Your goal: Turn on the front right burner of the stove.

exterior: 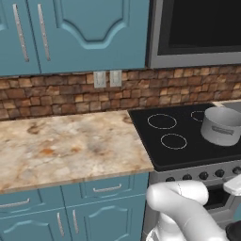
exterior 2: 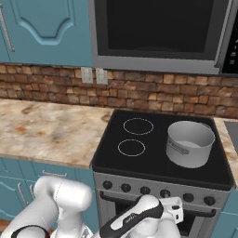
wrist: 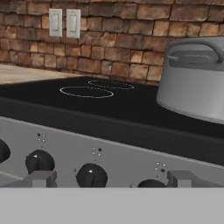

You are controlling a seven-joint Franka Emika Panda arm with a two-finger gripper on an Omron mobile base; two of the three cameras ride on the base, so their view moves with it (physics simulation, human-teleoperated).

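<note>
The stove (exterior 2: pixel 153 160) has a black glass cooktop with white rings and a grey front panel (wrist: pixel 131 151) carrying a row of black knobs (exterior 2: pixel 165 193). A grey pot (exterior 2: pixel 189 143) stands on its right side, seen large at the right of the hand view as the pot (wrist: pixel 194 78). My gripper (wrist: pixel 111 179) is open, low in front of the panel. Its fingertips (wrist: pixel 41 178) stand wide apart with nothing held. Two knobs show between them and another knob (wrist: pixel 39 162) sits just above the left tip. My white hand (exterior 2: pixel 172 208) hangs below the knob row.
A marble counter (exterior: pixel 66 146) runs left of the stove (exterior: pixel 155 141) over blue drawers. A brick backsplash with two wall switches (wrist: pixel 63 22) stands behind. A dark-windowed microwave (exterior 2: pixel 158 32) hangs above the cooktop. The pot (exterior: pixel 221 124) covers the front right burner.
</note>
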